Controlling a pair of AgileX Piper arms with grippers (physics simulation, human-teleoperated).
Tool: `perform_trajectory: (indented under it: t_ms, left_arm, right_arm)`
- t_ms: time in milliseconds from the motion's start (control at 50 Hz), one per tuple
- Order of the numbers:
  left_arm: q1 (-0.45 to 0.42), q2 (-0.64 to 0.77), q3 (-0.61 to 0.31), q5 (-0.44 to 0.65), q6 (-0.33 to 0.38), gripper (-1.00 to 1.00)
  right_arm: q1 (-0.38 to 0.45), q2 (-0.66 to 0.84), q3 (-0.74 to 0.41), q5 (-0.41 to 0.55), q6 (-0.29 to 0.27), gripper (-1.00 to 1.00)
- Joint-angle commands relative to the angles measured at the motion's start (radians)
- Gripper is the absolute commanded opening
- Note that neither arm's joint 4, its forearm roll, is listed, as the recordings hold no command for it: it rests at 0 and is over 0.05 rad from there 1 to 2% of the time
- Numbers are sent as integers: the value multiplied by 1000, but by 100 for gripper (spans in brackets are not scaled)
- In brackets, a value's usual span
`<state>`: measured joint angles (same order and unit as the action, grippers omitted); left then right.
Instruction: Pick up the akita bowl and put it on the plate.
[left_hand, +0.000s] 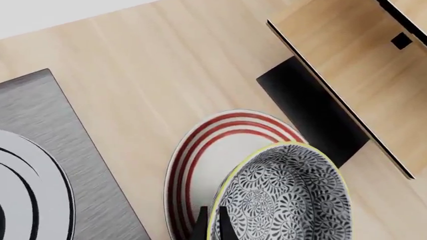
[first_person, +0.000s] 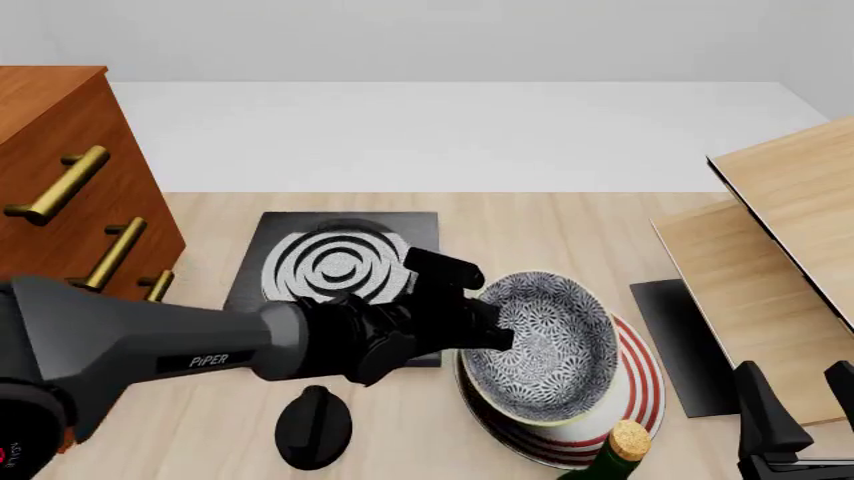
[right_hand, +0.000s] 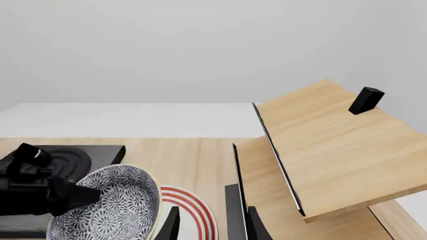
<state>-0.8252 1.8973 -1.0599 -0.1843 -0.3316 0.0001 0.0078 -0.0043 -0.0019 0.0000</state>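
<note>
From the front camera I see my left gripper (first_person: 483, 325) clamped on the far-left rim of the bowl (first_person: 547, 345), one finger inside and one outside the wall. The bowl is tilted, its open side turned toward the right, and it sits over the plate (first_person: 638, 395), whose red rings show on the right and along the near edge below the bowl. I cannot tell whether the bowl's base touches the plate or hangs just above it. In the left wrist view the fingertips (left_hand: 200, 225) straddle the cream rim, with the bowl (left_hand: 287, 195) covering much of the plate (left_hand: 200, 160). Behind and left of the bowl lies the black slab (first_person: 267, 260) with grey rings; a black knob (first_person: 314, 427) stands on the table (first_person: 561, 230) near my arm, and a bottle (first_person: 611, 455) pokes in at the near edge just in front of the plate. My right gripper (right_hand: 210, 225) waits low at the right, jaws apart and holding nothing, well clear of the bowl. A wooden cabinet (first_person: 787, 240) is at the right, a drawer chest (first_person: 67, 190) at the left.
</note>
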Motion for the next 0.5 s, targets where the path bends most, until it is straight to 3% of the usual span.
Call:
perform_trajectory:
  t_ms: [20,500]
  left_arm:
    - [-6,30,-30,7,8,-100]
    - [-9,60,-41,4,5,-100]
  right_arm:
    - [0,0,0,0,0,100]
    - [0,0,0,0,0,100]
